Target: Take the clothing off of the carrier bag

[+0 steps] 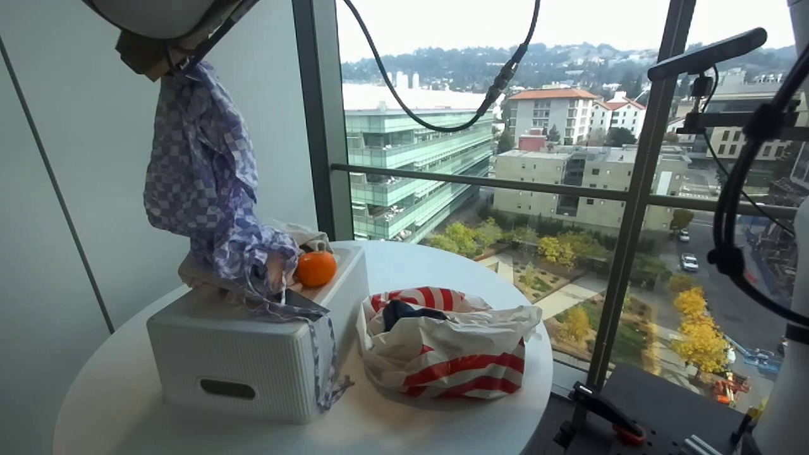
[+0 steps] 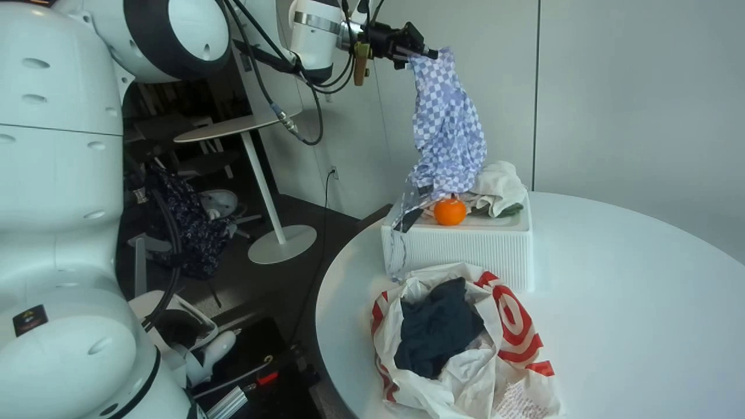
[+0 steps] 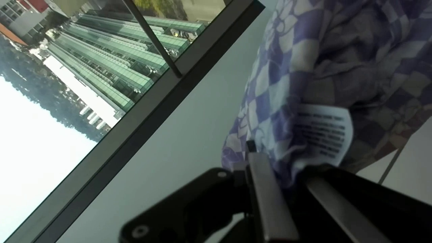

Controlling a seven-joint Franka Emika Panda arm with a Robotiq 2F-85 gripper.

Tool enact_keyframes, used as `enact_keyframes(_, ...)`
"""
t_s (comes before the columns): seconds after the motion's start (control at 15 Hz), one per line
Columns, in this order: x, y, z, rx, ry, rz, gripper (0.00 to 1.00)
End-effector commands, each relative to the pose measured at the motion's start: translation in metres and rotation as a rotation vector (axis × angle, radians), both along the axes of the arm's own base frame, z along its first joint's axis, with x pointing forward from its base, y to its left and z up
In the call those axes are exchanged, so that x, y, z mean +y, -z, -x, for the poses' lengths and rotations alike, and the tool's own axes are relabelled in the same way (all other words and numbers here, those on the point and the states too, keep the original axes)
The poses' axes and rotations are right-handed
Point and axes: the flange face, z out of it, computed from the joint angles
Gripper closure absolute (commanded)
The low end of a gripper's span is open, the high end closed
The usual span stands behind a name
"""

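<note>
On the round white table [image 2: 628, 291] sits a carrier bag [image 2: 518, 349], white with red markings, its mouth open upward, and a dark piece of clothing [image 2: 436, 329] lies crumpled inside it. Just beside it stands a white ribbed box [image 1: 234, 366] with a slot in its end; on top of that I can see a round orange fruit [image 2: 450, 212] and a heap of pale cloth [image 2: 499, 185]. High over the box, the gripper [image 3: 283, 170] is clamped on the upper end of a purple-blue checked cloth [image 2: 448, 128], bunched fabric filling the gap between its fingers [image 3: 270, 195], a printed label [image 3: 324, 133] showing on it. The cloth hangs in a long drop, its lower part reaching the box top by the fruit; whether those two touch I can't tell. A narrow strip of it trails over the box's corner toward the tabletop. The bag stands near the table's rim, with the window [image 1: 430, 183] beyond. In an exterior view the tabletop spreads wide to the right of box and bag, with a pale wall [image 2: 634, 99] behind.
</note>
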Motion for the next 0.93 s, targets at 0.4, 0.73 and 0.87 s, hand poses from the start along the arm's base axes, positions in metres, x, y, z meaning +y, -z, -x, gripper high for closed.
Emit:
enact_keyframes(0.4, -0.072, 0.043, 0.000, 0.346, 0.043, -0.047, 0.96)
enact_keyframes(0.73, -0.102, 0.118, -0.021, 0.420, 0.004, -0.133, 0.97)
enact_keyframes(0.87, -0.108, 0.146, -0.025, 0.443, -0.013, -0.161, 0.97)
